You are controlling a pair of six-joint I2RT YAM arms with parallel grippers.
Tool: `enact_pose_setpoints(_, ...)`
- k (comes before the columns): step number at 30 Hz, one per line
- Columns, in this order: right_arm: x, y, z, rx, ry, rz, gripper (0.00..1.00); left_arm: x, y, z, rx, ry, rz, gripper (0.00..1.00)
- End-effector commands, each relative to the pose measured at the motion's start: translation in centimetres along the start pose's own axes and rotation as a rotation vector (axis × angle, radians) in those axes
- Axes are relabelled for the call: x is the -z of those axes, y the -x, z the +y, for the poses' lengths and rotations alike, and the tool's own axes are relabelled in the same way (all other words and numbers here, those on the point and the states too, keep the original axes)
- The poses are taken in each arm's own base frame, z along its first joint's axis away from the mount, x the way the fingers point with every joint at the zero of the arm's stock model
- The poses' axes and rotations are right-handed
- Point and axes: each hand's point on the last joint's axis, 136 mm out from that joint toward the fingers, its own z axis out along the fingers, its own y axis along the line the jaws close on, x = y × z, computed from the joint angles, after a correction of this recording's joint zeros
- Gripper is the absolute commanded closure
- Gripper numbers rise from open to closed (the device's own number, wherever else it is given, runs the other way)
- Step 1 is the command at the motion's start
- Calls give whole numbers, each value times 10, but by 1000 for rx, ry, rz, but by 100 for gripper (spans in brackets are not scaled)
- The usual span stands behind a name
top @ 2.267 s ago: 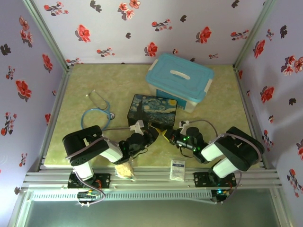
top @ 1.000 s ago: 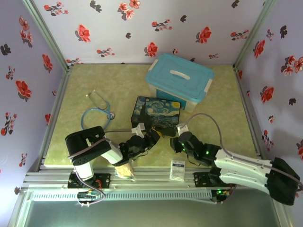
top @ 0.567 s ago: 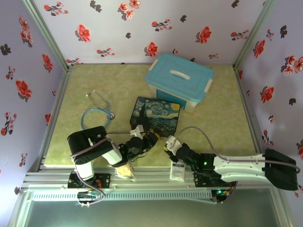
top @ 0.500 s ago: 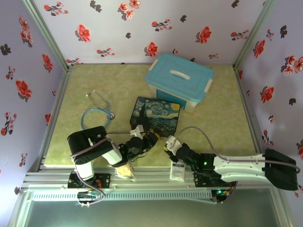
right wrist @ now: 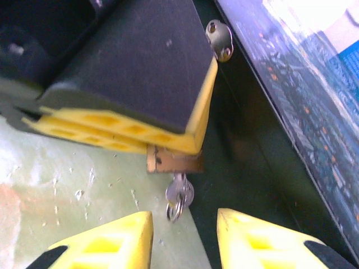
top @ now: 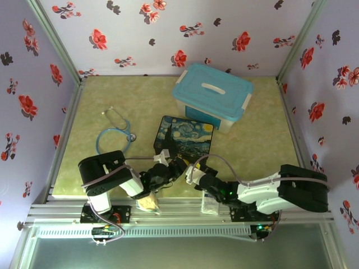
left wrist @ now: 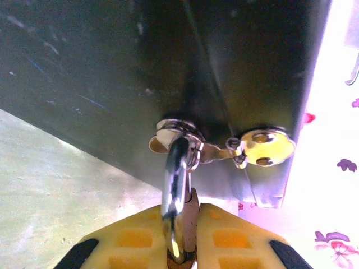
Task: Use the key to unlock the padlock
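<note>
The brass padlock [right wrist: 174, 160] sits at the middle of the right wrist view, its lower end sticking out from between the yellow pads of the left hand [right wrist: 174, 143], which is clamped tight on it. The small grey key [right wrist: 180, 192] hangs from the padlock's lower face, with a thin key ring [right wrist: 173, 212] dangling from it. In the left wrist view the silver shackle [left wrist: 175, 179] rises out of the pinched pads and passes through the loop of the clasp [left wrist: 263, 147] on the dark front wall of the painted box [left wrist: 112, 73].

The right hand [right wrist: 182, 242] is at the bottom edge of its own view. Its two yellow fingers [right wrist: 106, 244] are partly open with nothing between them, and the key hangs just above the gap.

From above, both hands meet at the near edge of the painted box, low in the frame's middle, on the green surface [top: 112, 95]. A teal storage bin [top: 212, 94] stands behind the box, and a stethoscope [top: 115, 134] lies to the left.
</note>
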Motion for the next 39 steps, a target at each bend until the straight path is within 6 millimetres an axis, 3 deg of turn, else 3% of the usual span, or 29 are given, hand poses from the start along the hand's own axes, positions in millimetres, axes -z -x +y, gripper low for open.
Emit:
enact_pose_setpoints(1,-3,23,-10,-2,-65,-64,66,0,-4,-40,5,-123,6,100)
enact_pose_setpoints(14,-10,8,-9,14,-99,-21,71,4,-6,-47,7,-142,9,100)
enact_pose_setpoints(19,-16,13,-10,12,-128,-38,74,2,-11,-45,19,-138,24,100)
enact_pose_setpoints(23,-23,16,-12,-6,-164,-48,86,3,-13,-47,19,-145,27,100)
enact_pose_setpoints(26,-24,16,-15,-35,-184,-68,90,4,-13,-47,16,-144,27,100)
enact_pose_setpoints(31,-25,22,-4,-78,-104,-108,93,3,-15,-41,22,-130,30,100)
enact_pose_setpoints(39,-17,37,8,-284,147,-133,95,2,-15,-32,8,-107,26,100)
